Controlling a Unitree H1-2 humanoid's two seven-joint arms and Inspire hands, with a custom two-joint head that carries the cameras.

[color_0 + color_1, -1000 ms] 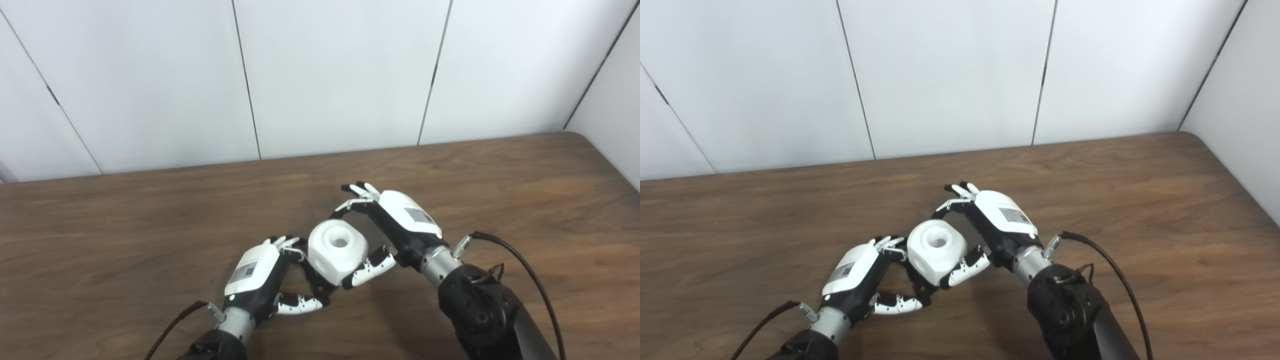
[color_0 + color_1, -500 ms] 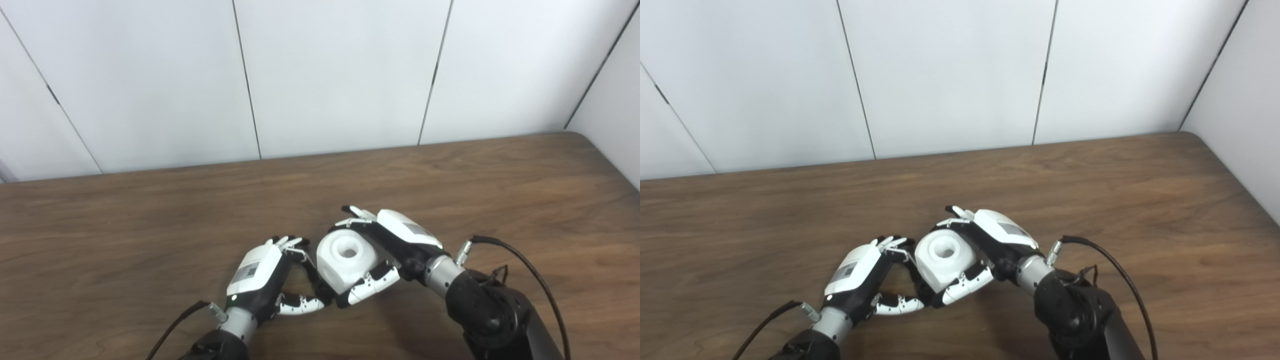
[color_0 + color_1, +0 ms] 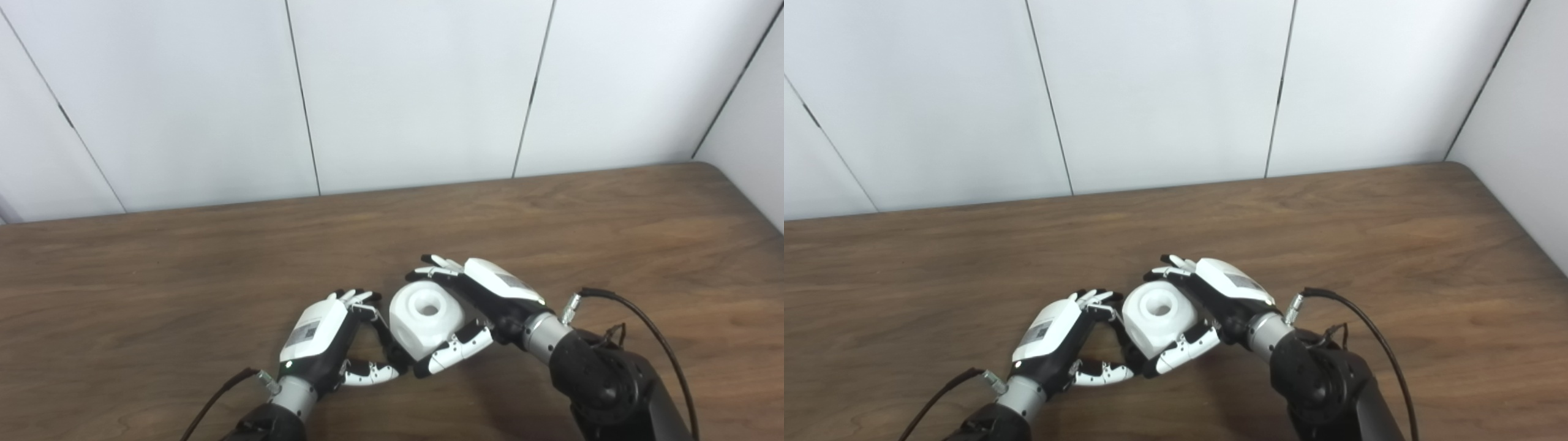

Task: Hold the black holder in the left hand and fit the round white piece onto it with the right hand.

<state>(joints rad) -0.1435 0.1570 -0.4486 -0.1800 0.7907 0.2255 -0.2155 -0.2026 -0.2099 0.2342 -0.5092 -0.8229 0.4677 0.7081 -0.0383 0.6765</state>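
Low in the middle of the frame, on the brown wood-grain table [image 3: 184,263], the two robot hands meet around one object. The rounded white plastic piece with a round hole in its top face [image 3: 427,318] sits between them, just right of centre and close to the bottom edge, hole facing up. The right hand [image 3: 484,306], white-backed with black and white fingers, is wrapped around this piece: its fingers [image 3: 436,268] curl over the far upper side and its thumb [image 3: 454,349] presses along the near lower side, so it is grasping the white piece. Directly to the left, the left hand [image 3: 321,337] is curled with fingertips and thumb reaching toward the white piece's left flank. A narrow black holder [image 3: 392,346] shows as a dark strip between that hand's fingertips and the white piece; the left hand is closed on it, though most of the holder is hidden. The white piece touches the holder, but how far it is seated cannot be told. Pale wall panels [image 3: 416,92] fill the upper half behind the table
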